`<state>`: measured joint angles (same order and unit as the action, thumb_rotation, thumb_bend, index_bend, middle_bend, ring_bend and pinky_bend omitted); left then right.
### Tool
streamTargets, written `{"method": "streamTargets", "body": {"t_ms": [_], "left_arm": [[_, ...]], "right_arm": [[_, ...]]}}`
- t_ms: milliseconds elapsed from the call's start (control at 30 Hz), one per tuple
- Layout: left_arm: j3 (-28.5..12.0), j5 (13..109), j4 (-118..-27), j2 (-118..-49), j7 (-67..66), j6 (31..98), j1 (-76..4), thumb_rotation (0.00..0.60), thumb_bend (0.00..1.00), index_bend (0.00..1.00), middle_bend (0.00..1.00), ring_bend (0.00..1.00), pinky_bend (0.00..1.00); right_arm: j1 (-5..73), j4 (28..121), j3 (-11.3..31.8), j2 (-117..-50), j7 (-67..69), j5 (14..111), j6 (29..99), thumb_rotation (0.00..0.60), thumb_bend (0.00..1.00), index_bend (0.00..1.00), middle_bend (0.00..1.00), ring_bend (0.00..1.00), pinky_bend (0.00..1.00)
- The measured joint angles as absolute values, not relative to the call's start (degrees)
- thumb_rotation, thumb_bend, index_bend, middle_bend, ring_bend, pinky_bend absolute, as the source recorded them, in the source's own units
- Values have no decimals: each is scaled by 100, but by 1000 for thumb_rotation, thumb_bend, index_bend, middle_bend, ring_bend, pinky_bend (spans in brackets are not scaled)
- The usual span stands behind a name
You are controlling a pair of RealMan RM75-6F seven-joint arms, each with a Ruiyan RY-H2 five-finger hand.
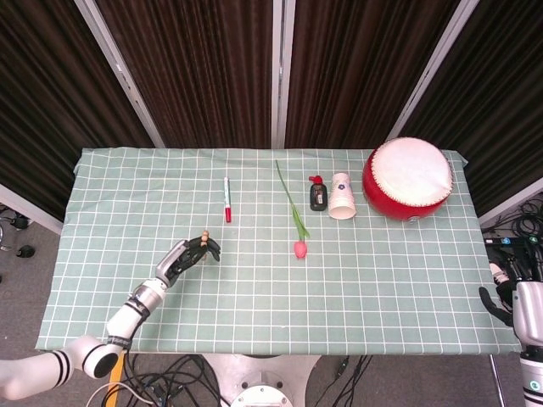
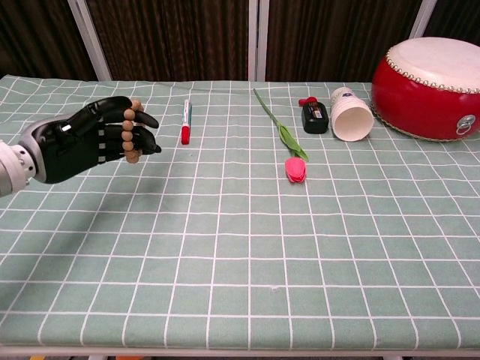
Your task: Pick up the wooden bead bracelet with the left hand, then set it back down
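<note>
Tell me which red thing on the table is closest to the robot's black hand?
The red-capped marker. It lies just right of the left hand holding the wooden bead bracelet. The pink-red tulip is farther right, and the big red drum sits at the far right.

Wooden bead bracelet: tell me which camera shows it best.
The chest view. There the wooden bead bracelet appears large, as a column of tan beads among the fingers of the left hand, raised off the cloth. The head view shows only a few small tan beads at that hand's fingertips.
</note>
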<state>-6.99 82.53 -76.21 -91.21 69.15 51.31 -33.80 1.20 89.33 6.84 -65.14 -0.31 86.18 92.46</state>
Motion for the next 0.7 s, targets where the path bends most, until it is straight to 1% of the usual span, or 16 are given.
{"method": "streamTargets", "body": {"t_ms": [67,200,267,367,400,433,467,533,567,600,700], "left_arm": [[-683,8268,-7480,-9168,6493,5196,-3384,285,399,357,376,182,110],[-623,8359,-7145,-9307,5152,5470,-3373,288,335,355,365,172,94],[-584,8422,-7036,-9345,4464,5590,-3373,288,241,359,365,172,78],[-534,8515,-6934,-9367,3270,5779,-3375,288,162,392,378,176,76],[-525,8545,-6914,-9365,2797,5865,-3373,293,152,410,391,188,87],[-524,8562,-6906,-9360,2452,5938,-3369,340,145,445,421,224,125],[-530,8572,-6908,-9352,2125,6023,-3361,432,143,483,456,284,191],[-577,8559,-6955,-9313,1482,6281,-3318,583,143,523,517,403,304],[-611,8537,-6997,-9283,1282,6418,-3285,600,143,529,545,440,330],[-666,8488,-7074,-9225,1097,6607,-3226,600,143,533,567,454,333],[-813,8264,-7305,-8994,1017,6944,-3006,600,143,530,584,456,330]], "right_arm": [[112,8929,682,-6513,-18,8613,9251,600,181,226,311,0,0],[99,8910,672,-6519,11,8590,9237,600,179,226,311,0,0],[94,8901,666,-6522,28,8586,9231,600,178,226,311,0,0],[87,8889,658,-6518,51,8587,9228,600,179,226,311,0,0],[85,8886,657,-6515,58,8583,9224,600,179,226,311,0,0],[82,8885,653,-6508,71,8577,9215,600,177,226,310,0,0],[79,8884,649,-6501,81,8570,9205,600,179,226,309,0,0],[73,8889,636,-6475,106,8549,9171,600,180,229,307,0,0],[69,8892,629,-6462,117,8538,9152,600,179,231,306,0,0],[65,8895,620,-6445,129,8527,9131,600,179,232,306,0,0],[55,8919,580,-6362,190,8484,9021,600,187,234,311,0,2]]}}
